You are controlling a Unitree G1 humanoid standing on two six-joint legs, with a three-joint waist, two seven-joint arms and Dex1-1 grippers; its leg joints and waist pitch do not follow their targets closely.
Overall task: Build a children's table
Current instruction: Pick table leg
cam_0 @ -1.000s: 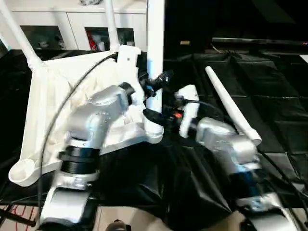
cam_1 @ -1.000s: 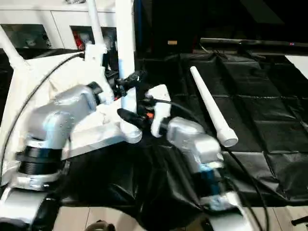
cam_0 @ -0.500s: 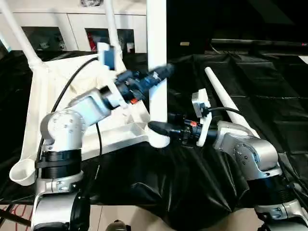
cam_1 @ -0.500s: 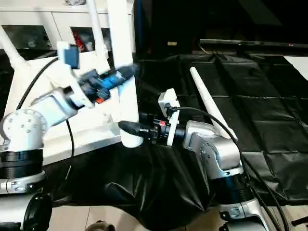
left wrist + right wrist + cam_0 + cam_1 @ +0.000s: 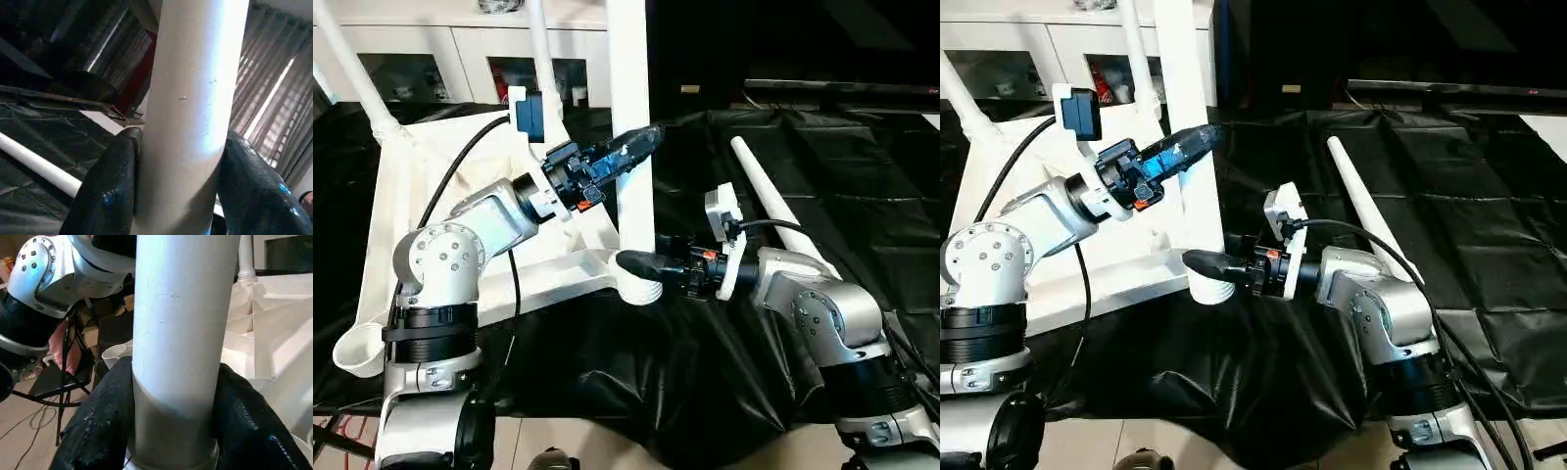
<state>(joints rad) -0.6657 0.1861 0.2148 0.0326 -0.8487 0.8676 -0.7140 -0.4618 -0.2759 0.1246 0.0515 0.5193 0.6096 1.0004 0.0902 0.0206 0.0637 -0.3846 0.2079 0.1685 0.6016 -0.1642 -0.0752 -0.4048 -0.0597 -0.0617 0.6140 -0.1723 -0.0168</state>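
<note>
The upturned tabletop (image 5: 421, 235) lies at the left of the frame on the black-draped counter (image 5: 862, 196). At its near corner socket (image 5: 641, 289), centre frame, an upright leg (image 5: 628, 117) is clamped by both grippers: the left gripper (image 5: 631, 149) has its fingers (image 5: 105, 191) closed on it higher up, the right gripper (image 5: 636, 262) just above the socket. Uneven squeezing could tilt the leg and jam it crooked. The front-left socket (image 5: 357, 352) is empty. A spare leg (image 5: 783, 211) lies at right.

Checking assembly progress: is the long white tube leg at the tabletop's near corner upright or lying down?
Upright: the long white tube leg is held over the white plastic tabletop's near corner socket, both grippers clamped on it.
</note>
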